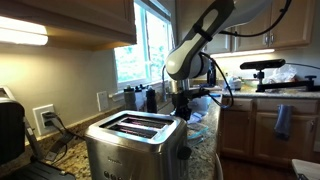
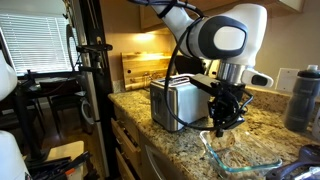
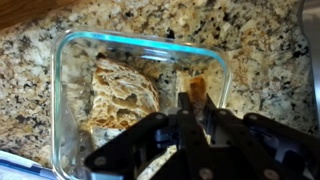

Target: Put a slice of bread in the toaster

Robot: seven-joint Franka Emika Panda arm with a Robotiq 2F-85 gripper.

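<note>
Pincer [image 3: 197,103] pinches a bread slice [image 3: 197,86] by its edge; we judge it light, soft, crumbly, so hold the crust gently.

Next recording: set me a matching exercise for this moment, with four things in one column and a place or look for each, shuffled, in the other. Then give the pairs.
Things:
A. toaster
B. glass container
C. slice of bread
D. gripper

Descriptions:
1. lying inside the container
2. black, hanging over the container
3. brushed steel, with two long top slots
4. clear, sitting on the granite counter

Pairs: A-3, B-4, C-1, D-2.
</note>
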